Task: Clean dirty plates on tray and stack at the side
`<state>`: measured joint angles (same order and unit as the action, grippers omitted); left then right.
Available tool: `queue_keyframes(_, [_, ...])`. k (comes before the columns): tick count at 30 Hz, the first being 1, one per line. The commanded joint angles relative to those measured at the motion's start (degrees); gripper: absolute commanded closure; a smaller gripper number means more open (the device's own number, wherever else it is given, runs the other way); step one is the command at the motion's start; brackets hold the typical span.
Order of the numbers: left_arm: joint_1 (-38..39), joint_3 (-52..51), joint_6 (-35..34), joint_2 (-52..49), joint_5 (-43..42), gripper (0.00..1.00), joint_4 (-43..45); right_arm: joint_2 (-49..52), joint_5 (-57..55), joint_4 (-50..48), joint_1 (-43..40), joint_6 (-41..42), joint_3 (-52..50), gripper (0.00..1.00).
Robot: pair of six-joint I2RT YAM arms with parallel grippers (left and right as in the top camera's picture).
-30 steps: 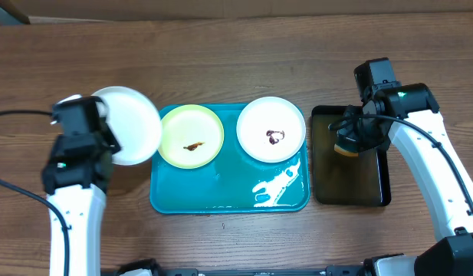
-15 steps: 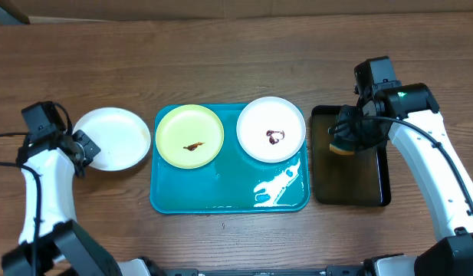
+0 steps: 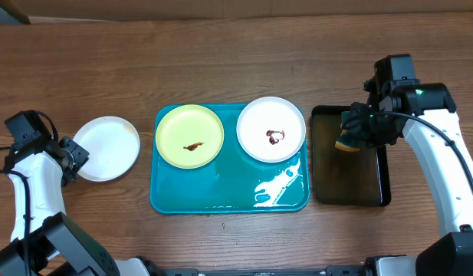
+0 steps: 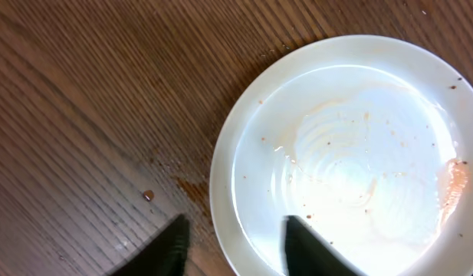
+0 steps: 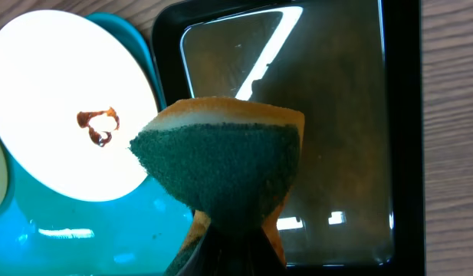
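The teal tray [image 3: 221, 195] lies lengthwise left to right; right tool [image 5: 230, 257] clamps a sponge [image 5: 221, 165] above the black tray [image 3: 351, 180], left tool [image 4: 236, 224] gapes over a white plate [image 3: 106, 148]'s rim.

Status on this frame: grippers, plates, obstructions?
Left gripper open, straddling side plate rim. Right gripper shut on sponge, above black tray. Green plate, white plate smeared, on tray. Nothing blocking.

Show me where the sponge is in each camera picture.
Overhead: sponge at right, over the black tray.
Left wrist: not in it.
Right wrist: sponge fills the centre.
Shared landmark: the smeared white plate, left of the sponge in both.
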<state>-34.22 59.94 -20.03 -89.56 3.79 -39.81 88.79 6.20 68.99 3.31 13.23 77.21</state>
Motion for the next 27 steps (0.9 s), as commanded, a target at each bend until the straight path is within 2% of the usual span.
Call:
queue_keyframes(1, [0.11,0.85,-0.24,-0.87,-3.87,0.46,-0.20,-0.28,2.40,-0.35,-0.81,-2.86,-0.13,0.96])
queue_keyframes(8, [1.07,1.01,2.60,-0.26,-17.33,0.39,0.07,-5.01,2.54,0.66,-0.83,-3.52,-0.39,0.96])
queue_keyframes(14, [8.11,1.09,7.41,2.86,-25.35,0.38,0.81,-12.76,5.55,-2.86,-0.81,-5.44,-6.95,0.96])
queue_keyframes(17, [13.64,1.09,10.51,4.24,-25.49,0.37,-0.24,-16.15,9.38,-6.84,-0.81,-7.54,-11.96,0.96])
queue_keyframes(21, [20.26,1.09,12.57,4.59,-25.24,0.34,-5.07,-19.71,6.43,-14.36,-0.81,-7.52,-19.52,0.96])
queue_keyframes(24, [23.85,1.07,12.57,4.55,-23.21,0.34,-9.11,-18.86,1.38,-19.15,-0.83,-7.45,-23.54,0.96])
queue_keyframes(27, [26.40,1.07,12.57,4.55,-22.27,0.35,-11.30,-15.89,1.36,-21.81,-0.81,-6.34,-25.64,0.96])
